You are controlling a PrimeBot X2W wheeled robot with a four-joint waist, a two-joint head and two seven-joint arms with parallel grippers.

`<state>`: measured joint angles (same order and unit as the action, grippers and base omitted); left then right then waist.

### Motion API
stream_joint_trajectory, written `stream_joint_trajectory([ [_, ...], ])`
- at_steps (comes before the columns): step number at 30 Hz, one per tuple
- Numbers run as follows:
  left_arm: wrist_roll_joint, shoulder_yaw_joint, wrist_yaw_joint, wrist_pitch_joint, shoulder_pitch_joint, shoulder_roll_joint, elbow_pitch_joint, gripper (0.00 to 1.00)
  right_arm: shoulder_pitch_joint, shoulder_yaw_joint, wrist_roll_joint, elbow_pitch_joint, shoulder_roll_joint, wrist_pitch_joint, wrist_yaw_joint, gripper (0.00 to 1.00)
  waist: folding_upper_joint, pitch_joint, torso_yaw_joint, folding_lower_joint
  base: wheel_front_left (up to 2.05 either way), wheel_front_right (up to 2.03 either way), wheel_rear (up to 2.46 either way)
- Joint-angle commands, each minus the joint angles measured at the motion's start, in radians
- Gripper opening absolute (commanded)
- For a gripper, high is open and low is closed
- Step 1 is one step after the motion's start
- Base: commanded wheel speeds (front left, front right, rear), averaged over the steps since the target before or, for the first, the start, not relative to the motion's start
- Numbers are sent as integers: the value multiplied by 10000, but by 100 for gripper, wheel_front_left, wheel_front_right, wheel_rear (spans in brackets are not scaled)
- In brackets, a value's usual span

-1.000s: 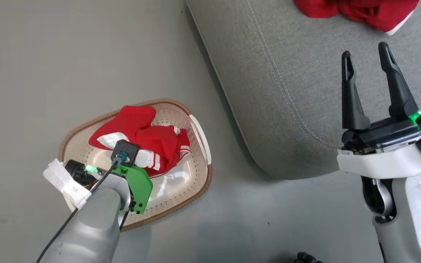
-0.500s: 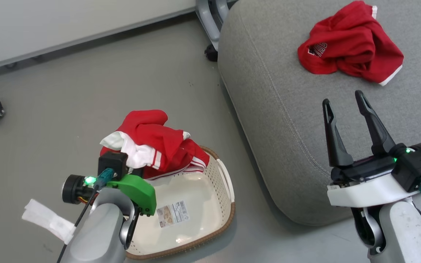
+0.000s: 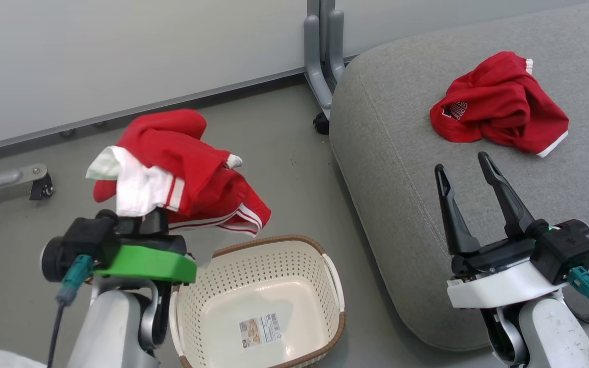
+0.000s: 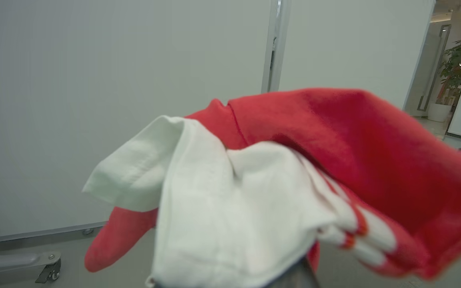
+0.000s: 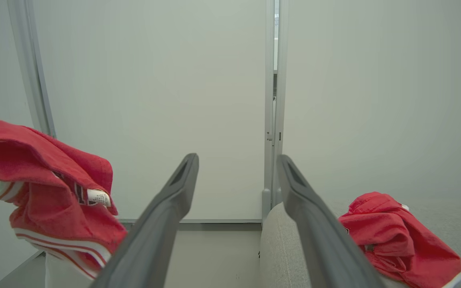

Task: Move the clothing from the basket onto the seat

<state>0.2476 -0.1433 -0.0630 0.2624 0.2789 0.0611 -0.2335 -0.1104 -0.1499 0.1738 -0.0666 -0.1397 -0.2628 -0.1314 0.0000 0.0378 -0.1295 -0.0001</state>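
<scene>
One red top [image 3: 499, 102] lies on the seat [image 3: 402, 214]; the basket [image 3: 274, 260] on the floor [image 3: 274, 153] is empty. The left gripper [image 3: 143, 222] pinches the last garment [image 3: 172, 163], raised clear of the basket and short of the seat; the right gripper [image 3: 460, 161] stands spread, empty.

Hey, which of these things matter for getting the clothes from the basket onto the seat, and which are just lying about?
Job: red-and-white garment in the left claw; red garment already on the grey seat; cream basket, empty; open right claw.
Lying about: partition foot; caster leg; potted plant.
</scene>
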Motion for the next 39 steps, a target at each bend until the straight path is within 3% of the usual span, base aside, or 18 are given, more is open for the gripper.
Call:
stream_joint_trajectory([
  [1,153,234,-115,32,-250,-43,396,0,42,0,-6,6,21,-30,14,100,0,-67,-56,1,0,0,0],
  [5,741,619,-334,30,-547,-101,1546,0,99,19,-92,15,44,-30,14,100,0,-134,-136,1,0,0,0],
  [13,1620,-48,-465,32,-412,-97,2913,0,249,-63,-150,61,55,-30,14,100,0,-211,-220,1,0,0,0],
  [29,2392,-2637,-664,32,-228,-85,3731,0,271,-109,-99,144,-87,-30,14,100,0,-246,-252,1,0,0,0],
  [39,2424,-2806,-676,33,-192,-86,3722,0,275,-140,-65,198,-142,-30,14,100,0,-254,-368,1,0,0,0],
])
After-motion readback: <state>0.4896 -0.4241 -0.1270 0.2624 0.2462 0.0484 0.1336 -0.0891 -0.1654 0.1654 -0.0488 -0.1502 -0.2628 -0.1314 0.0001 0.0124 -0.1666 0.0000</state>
